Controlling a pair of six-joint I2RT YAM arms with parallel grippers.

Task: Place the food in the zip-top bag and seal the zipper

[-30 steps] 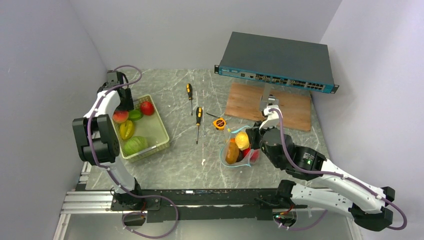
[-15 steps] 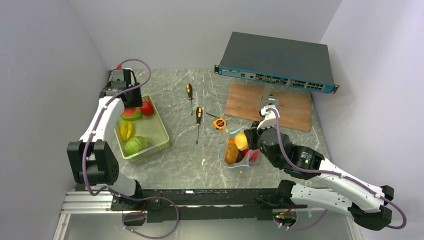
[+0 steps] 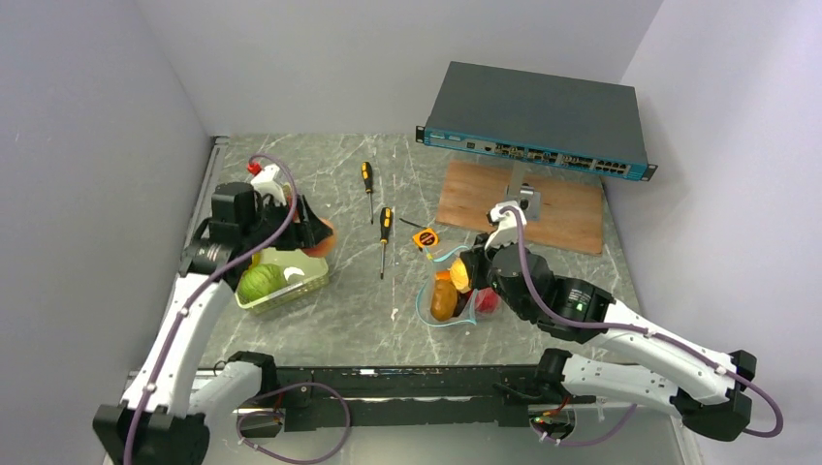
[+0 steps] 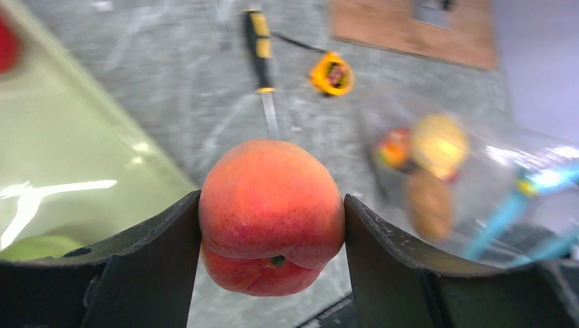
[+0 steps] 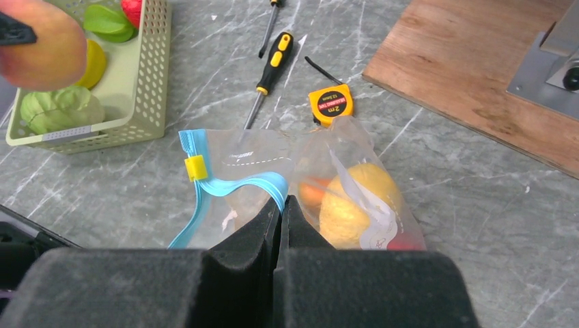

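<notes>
Holding a peach [image 4: 272,215] across its widest part in the left gripper [image 3: 308,232], jaws spread just as wide as the fruit and pressed on both flanks, probably so the round, glossy thing cannot roll out in the carry. Hanging above the bag-side edge of the pale green basket [image 5: 153,75], clear of its wall and of the green fruit [image 5: 58,109] lying inside, facing across the table toward the bag. Pinching with the right gripper [image 5: 280,205], jaws closed to no visible gap on the teal zipper [image 5: 205,198] at the mouth of the zip-top bag [image 5: 259,160], seemingly to hold one lip up and the opening turned toward the left arm. Resting the bag on the grey marble table [image 5: 478,205] between the arms, unsealed, yellow slider [image 5: 195,167] at the strip's far end, with a yellow fruit [image 5: 355,198] and an orange fruit [image 5: 311,191] already inside. Leaving the tape measure [image 5: 330,102] just beyond the bag and a screwdriver [image 5: 270,75] beside it, both out of the carrying path as far as can be judged. Calling next for a crossing to that mouth and a drop into a rather crowded pocket
</notes>
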